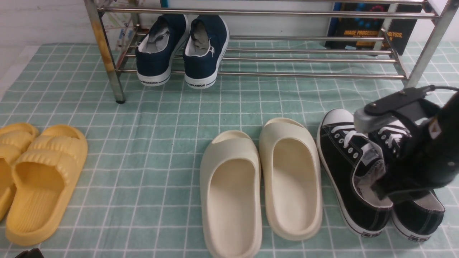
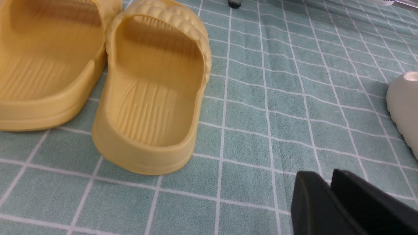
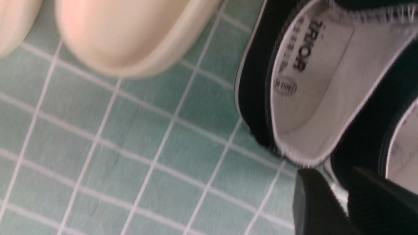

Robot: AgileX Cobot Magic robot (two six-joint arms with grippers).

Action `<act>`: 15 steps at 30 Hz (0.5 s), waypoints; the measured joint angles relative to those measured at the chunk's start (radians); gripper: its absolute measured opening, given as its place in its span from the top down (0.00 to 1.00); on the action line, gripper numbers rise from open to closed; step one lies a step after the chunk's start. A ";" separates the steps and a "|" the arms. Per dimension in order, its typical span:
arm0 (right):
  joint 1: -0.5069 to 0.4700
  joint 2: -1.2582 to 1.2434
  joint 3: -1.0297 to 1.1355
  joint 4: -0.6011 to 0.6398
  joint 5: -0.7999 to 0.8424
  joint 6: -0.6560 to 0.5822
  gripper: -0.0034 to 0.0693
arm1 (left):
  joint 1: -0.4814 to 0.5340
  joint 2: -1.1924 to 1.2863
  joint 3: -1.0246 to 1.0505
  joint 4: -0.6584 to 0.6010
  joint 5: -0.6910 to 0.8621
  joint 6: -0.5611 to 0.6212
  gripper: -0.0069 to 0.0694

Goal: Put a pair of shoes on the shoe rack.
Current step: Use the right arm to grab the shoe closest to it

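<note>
The pair of shoes (image 1: 353, 168) is sitting side by side on the green checked cloth (image 1: 161, 118), just beside the cream slippers (image 1: 290, 179) and in front of the shoe rack (image 1: 272, 13) — not on it. The right gripper (image 3: 341, 209) is hanging at their heel openings, fingers close together, though blur is hiding whether they are pinching anything. The left gripper (image 2: 326, 182) is sitting low near the yellow slippers (image 2: 153, 91) — fingers nearly closed, holding nothing.

Shiny metal shoe rack (image 1: 272, 13); shoes (image 1: 344, 172) matt canvas, probably.
</note>
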 joint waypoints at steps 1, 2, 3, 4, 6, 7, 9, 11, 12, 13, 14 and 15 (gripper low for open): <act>0.001 0.025 0.000 -0.009 -0.033 0.011 0.57 | 0.000 0.000 0.000 0.000 0.000 0.000 0.78; 0.001 0.049 0.000 -0.016 -0.068 0.019 0.49 | 0.000 0.000 0.000 0.000 0.000 0.000 0.78; 0.001 0.072 0.000 -0.019 -0.089 0.020 0.44 | 0.000 0.000 0.000 0.000 0.000 0.000 0.77; 0.001 0.095 0.000 -0.021 -0.112 0.021 0.39 | 0.000 0.000 0.000 0.000 0.000 0.000 0.77; 0.001 0.134 0.000 -0.021 -0.148 0.022 0.32 | 0.000 0.000 0.000 0.000 0.000 0.000 0.77; 0.001 0.152 0.000 -0.021 -0.164 0.024 0.29 | 0.000 0.000 0.000 0.000 0.000 0.000 0.77; 0.001 0.186 -0.001 -0.020 -0.184 0.025 0.28 | 0.000 0.000 0.000 0.000 0.000 0.000 0.76; 0.001 0.235 -0.004 -0.019 -0.194 0.028 0.31 | 0.000 0.000 0.000 0.000 0.000 0.000 0.76; 0.001 0.251 -0.006 -0.013 -0.195 0.030 0.35 | 0.000 0.000 0.000 0.000 0.000 0.000 0.76; 0.002 0.262 -0.007 -0.005 -0.195 0.031 0.39 | 0.000 0.000 0.000 0.000 0.000 0.000 0.76; 0.005 0.268 -0.008 0.007 -0.194 0.032 0.45 | 0.000 0.000 0.000 0.000 0.000 0.000 0.76; 0.005 0.268 -0.008 0.007 -0.194 0.032 0.46 | 0.000 0.000 0.000 0.000 0.000 0.000 0.76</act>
